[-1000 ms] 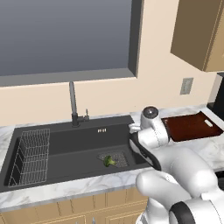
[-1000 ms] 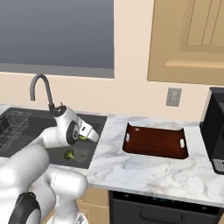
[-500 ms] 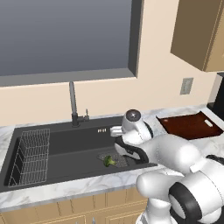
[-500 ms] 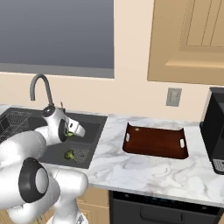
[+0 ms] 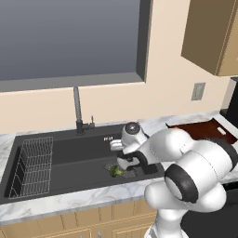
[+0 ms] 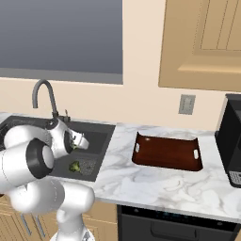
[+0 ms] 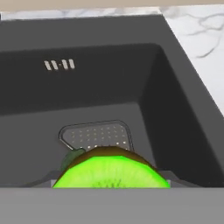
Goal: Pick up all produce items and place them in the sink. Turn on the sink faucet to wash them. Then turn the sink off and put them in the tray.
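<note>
- The hand (image 7: 111, 186) hangs over the black sink (image 7: 175, 109), its fingers closed around a cut kiwi (image 7: 111, 173) whose bright green face fills the bottom of the hand view.
- It sits above the mesh drain (image 7: 98, 135), likely so the fruit drops into the basin rather than onto the marble surface (image 6: 141, 183).
- A broccoli floret (image 5: 114, 171) already lies on the basin floor beside the drain, awaiting washing.
- The faucet (image 5: 77, 111) stands at the back rim.
- The reddish-brown tray (image 6: 167, 153) waits on the surface to the right.
</note>
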Robot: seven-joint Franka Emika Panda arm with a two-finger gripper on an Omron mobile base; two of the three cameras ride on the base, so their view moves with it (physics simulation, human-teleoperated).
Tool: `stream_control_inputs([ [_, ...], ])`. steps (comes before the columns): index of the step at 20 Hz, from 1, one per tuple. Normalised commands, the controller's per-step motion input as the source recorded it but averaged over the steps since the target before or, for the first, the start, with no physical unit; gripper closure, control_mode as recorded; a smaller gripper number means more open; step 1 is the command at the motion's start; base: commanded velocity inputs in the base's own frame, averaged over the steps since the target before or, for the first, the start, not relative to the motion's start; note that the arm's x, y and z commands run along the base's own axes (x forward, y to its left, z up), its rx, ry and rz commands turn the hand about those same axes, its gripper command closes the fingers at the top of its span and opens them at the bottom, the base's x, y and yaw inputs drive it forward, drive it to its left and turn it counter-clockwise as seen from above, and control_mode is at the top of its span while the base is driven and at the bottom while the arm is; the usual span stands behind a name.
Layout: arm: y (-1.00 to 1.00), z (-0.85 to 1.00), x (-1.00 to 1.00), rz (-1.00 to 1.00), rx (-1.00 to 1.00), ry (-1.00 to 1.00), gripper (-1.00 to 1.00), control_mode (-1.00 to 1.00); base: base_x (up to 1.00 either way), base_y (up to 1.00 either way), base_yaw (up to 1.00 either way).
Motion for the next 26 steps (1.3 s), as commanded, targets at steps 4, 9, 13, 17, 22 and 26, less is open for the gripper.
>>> stream_control_inputs([
  [4,0.12,-0.32,0.22,0.02,0.0,0.04,1.0,-1.0,0.0,0.0,0.0],
  [9,0.08,-0.22,0.23,0.02,0.02,0.05,1.0,-1.0,0.0,0.0,0.0],
  [13,0.08,-0.2,0.19,0.03,0.01,0.07,1.0,-1.0,0.0,0.0,0.0],
  [17,0.07,-0.29,0.14,0.01,0.0,0.07,1.0,-1.0,0.0,0.0,0.0],
  [22,0.05,-0.3,0.16,0.02,0.0,0.06,1.0,-1.0,0.0,0.0,0.0],
  [26,0.05,-0.26,0.2,0.02,0.0,0.07,1.0,-1.0,0.0,0.0,0.0],
])
